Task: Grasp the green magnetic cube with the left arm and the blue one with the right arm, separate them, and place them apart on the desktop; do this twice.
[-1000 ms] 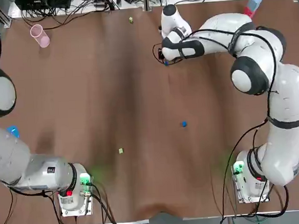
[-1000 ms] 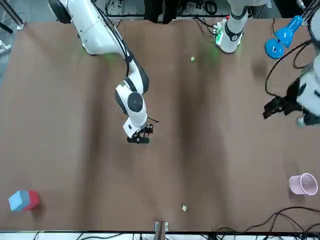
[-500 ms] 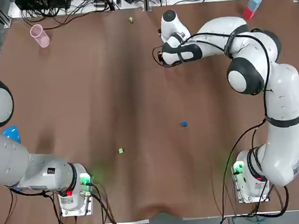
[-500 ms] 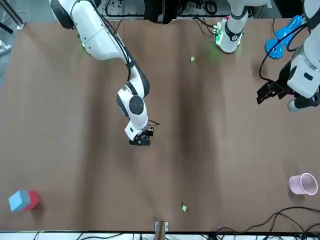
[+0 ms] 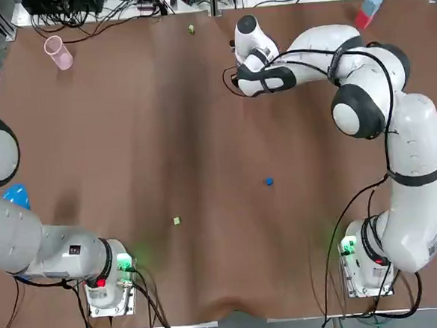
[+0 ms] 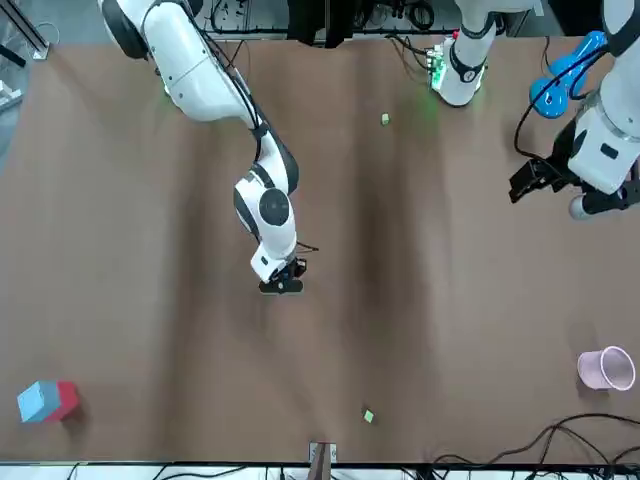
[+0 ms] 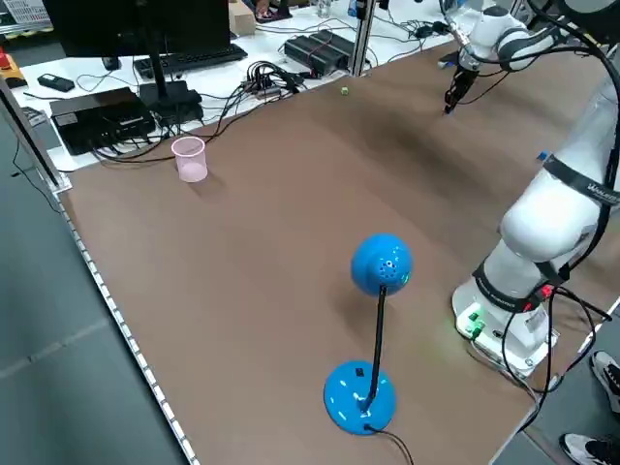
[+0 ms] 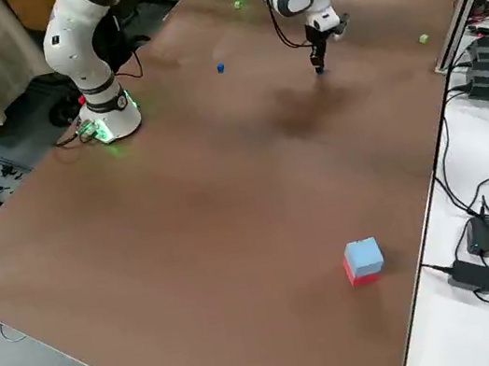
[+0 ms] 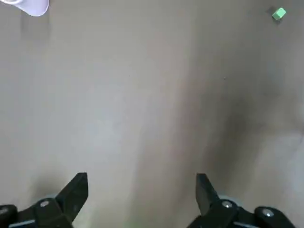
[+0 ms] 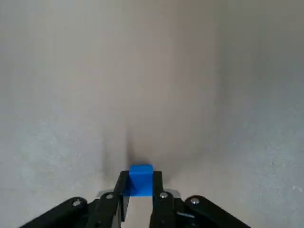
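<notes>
Gripping the blue cube (image 10: pixel 141 176) tight, the right gripper (image 6: pixel 282 285) hangs low, well apart from the pink cup (image 5: pixel 58 52). Touch down softly, then let go. The left gripper (image 9: pixel 141 184), nearer the cup, gapes wide.

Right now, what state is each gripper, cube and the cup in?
Right gripper: jaws shut on held blue cube.
Left gripper: jaws open, empty.
Loose blue cube: lying free, ungripped.
Near green cube: lying free, ungripped.
Far green cube: lying free, ungripped.
Pink cup: upright.

Bare tabletop (image 5: pixel 164 138) surrounds right pincer (image 6: pixel 283 288); nearest green cube (image 5: pixel 191 29) seemingly well apart.
</notes>
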`<state>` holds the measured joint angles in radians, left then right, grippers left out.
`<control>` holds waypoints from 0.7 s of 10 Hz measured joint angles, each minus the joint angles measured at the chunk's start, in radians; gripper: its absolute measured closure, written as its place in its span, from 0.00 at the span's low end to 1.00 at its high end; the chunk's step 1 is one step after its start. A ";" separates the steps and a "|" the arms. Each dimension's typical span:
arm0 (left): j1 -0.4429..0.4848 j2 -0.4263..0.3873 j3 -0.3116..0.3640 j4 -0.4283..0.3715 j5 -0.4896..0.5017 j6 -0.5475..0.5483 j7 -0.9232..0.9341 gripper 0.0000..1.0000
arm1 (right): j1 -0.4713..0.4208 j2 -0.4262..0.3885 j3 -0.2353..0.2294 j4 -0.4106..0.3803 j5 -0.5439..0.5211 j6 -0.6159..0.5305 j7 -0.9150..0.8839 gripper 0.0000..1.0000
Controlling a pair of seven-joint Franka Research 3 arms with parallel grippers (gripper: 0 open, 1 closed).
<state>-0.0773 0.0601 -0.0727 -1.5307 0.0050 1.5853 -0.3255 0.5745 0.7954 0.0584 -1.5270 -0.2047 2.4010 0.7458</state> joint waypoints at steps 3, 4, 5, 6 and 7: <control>0.002 0.000 0.001 0.000 0.026 0.004 0.053 0.00 | -0.007 0.048 -0.031 0.173 -0.001 -0.078 -0.003 0.77; 0.004 0.000 0.001 0.000 0.026 0.004 0.055 0.00 | -0.008 0.095 -0.044 0.264 -0.002 -0.147 -0.005 0.77; 0.006 0.001 0.002 0.000 0.027 0.004 0.055 0.00 | -0.009 0.146 -0.057 0.356 -0.003 -0.200 -0.006 0.77; 0.006 0.001 0.002 -0.001 0.027 0.004 0.056 0.00 | -0.014 0.198 -0.065 0.447 -0.004 -0.228 -0.014 0.77; 0.006 0.002 0.002 -0.001 0.027 0.004 0.057 0.00 | -0.019 0.247 -0.066 0.524 -0.005 -0.233 -0.028 0.77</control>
<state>-0.0709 0.0618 -0.0709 -1.5315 0.0315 1.5892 -0.2690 0.5551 1.0424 -0.0080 -1.0026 -0.2098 2.1681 0.7179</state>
